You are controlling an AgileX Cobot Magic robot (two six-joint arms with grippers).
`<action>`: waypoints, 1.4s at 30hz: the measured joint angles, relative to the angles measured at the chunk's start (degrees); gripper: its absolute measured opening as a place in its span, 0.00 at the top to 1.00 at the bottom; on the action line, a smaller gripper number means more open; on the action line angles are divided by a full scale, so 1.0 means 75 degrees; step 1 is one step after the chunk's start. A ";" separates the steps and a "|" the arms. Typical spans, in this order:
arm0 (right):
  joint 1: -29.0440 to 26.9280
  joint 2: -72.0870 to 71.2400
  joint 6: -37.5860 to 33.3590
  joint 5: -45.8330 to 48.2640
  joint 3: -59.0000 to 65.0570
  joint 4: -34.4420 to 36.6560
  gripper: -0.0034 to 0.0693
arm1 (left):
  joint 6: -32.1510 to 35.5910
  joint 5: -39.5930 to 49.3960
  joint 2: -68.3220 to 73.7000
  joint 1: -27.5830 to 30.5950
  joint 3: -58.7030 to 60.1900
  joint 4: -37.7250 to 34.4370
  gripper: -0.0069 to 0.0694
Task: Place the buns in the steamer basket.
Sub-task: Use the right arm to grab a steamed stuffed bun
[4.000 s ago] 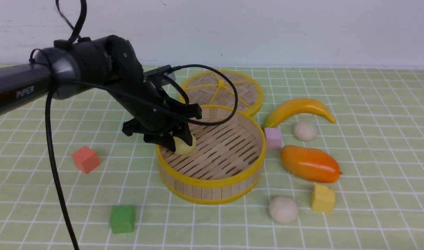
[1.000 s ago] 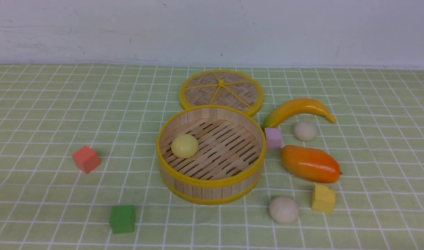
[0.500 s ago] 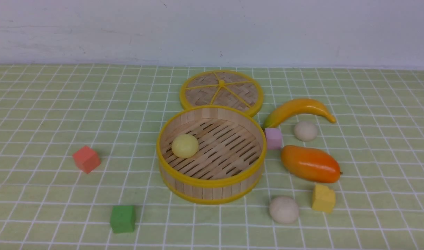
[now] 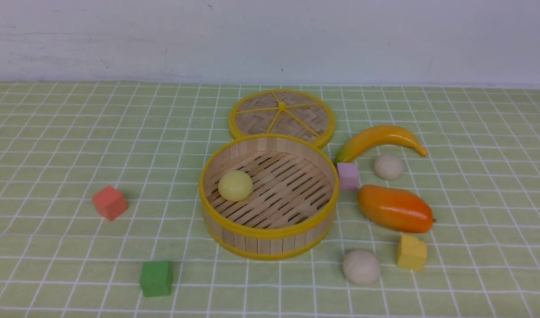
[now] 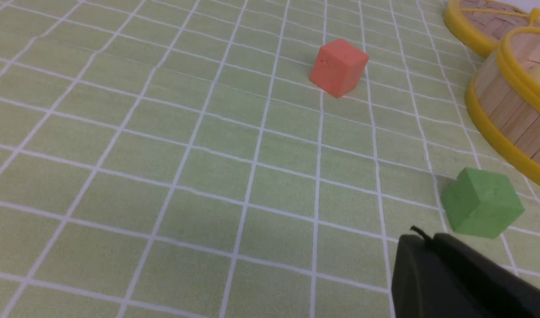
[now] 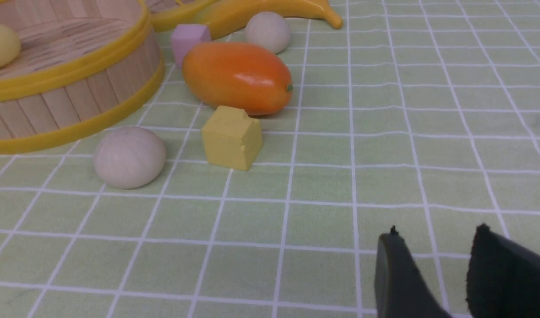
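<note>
The steamer basket (image 4: pixel 270 232) stands mid-table with the pale yellow bun (image 4: pixel 235 186) lying on its slatted floor at the left. One off-white bun (image 4: pixel 361 266) rests on the cloth in front of the basket to the right, and another (image 4: pixel 389 166) sits under the banana. Neither arm appears in the front view. In the left wrist view my left gripper (image 5: pixel 422 240) is shut and empty, low over the cloth near the green cube (image 5: pixel 481 203). My right gripper (image 6: pixel 438 232) is open and empty, some way from the nearer bun (image 6: pixel 129 157).
The woven lid (image 4: pixel 282 115) lies behind the basket. A banana (image 4: pixel 380 139), a pink cube (image 4: pixel 348 176), a mango (image 4: pixel 394 208) and a yellow cube (image 4: pixel 411 252) crowd the right side. A red cube (image 4: pixel 109 202) sits on the left.
Four seconds ago my left gripper held the yellow bun inside the basket; it has since let go and left the front view. Nothing has moved over the last second.
</note>
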 joint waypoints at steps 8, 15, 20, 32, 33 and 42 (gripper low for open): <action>0.0000 0.0000 0.0000 0.0000 0.0000 0.0000 0.62 | 0.0000 -0.0007 0.0000 0.0000 0.0000 0.0000 0.88; 0.0000 0.0000 0.0000 -0.0067 0.0000 0.0019 0.62 | 0.0000 -0.0007 0.0000 0.0000 0.0000 0.0000 0.87; 0.0000 0.0000 0.0026 -0.1235 0.0065 0.0197 0.62 | 0.0000 0.0000 0.0000 0.0000 0.0000 0.0000 0.86; 0.0000 0.0000 0.0832 -0.3413 0.0065 0.0605 0.62 | 0.0000 0.0000 0.0000 0.0000 0.0000 0.0000 0.85; 0.0000 0.0000 0.0952 -0.3537 0.0065 0.0663 0.62 | 0.0000 0.0000 0.0000 0.0000 0.0000 0.0000 0.85; 0.0000 0.0287 0.1264 -0.3118 -0.1315 0.1083 0.62 | 0.0000 0.0008 0.0000 0.0000 0.0000 0.0000 0.83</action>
